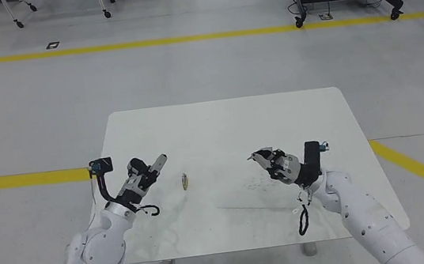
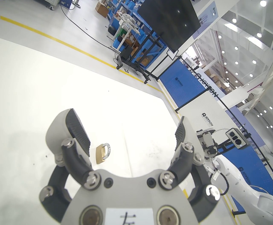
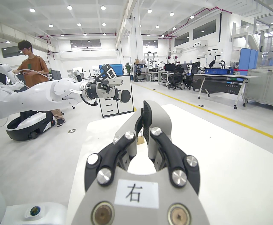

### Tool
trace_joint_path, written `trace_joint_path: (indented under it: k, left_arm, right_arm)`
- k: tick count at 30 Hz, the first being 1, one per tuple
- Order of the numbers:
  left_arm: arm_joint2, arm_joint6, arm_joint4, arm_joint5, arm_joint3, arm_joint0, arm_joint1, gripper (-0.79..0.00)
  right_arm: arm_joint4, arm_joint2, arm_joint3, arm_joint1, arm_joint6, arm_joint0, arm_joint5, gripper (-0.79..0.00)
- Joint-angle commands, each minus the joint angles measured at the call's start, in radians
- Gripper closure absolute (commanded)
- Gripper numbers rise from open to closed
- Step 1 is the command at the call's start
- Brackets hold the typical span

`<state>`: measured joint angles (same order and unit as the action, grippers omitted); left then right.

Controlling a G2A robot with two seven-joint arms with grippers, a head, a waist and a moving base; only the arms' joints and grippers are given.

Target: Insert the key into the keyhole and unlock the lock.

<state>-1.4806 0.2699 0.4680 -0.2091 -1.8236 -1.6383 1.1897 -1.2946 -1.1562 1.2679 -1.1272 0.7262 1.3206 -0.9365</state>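
white table (image 1: 227,122) with one small brass padlock (image 1: 185,181) on it, toward the front, between the two arms and nearer the left one. nothing touches it. in the left wrist view the padlock (image 2: 102,153) rests on the tabletop with its silver shackle on the side pointing right - keyhole too small to make out.

left gripper (image 2: 128,132) hangs over the left-front part of the table with its jaws spread wide and nothing between them. ribbed black pads (image 2: 77,131) face each other across the gap. the padlock is near it, just past one fingertip, clearly apart from it.

right gripper (image 3: 142,110) sits over the right-front part of the table, well apart from the padlock, pointing across toward it and the left arm. its two ribbed pads (image 3: 146,119) are pressed together - no gap seen. cannot tell whether a key is pinched between them, no key can be made out in any view. in the right wrist view the padlock (image 3: 140,139) shows as a small brass block on the table beyond the closed fingers, partly hidden by them.

in the top view the left gripper (image 1: 158,163) and right gripper (image 1: 257,157) face roughly inward, with the padlock on the table between them.
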Motion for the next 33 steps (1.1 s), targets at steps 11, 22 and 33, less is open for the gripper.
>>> trace_joint_path:
  k: [11,22,33]
  left_arm:
    - [0.19,0.107,-0.379,-0.252,0.163,0.143,0.028,-0.785]
    - [0.267,0.334,-0.632,-0.462,0.356,0.284,0.036,-0.779]
    - [0.302,0.409,-0.586,-0.505,0.341,0.283,0.03,-0.686]
  right_arm:
    - [0.503,0.069,-0.002,-0.008,-0.239,0.009,-0.076,0.0]
    - [1.184,0.139,0.113,0.044,-0.638,0.012,-0.076,0.0]
    - [1.594,0.209,0.058,0.048,-0.98,-0.07,-0.058,0.0]
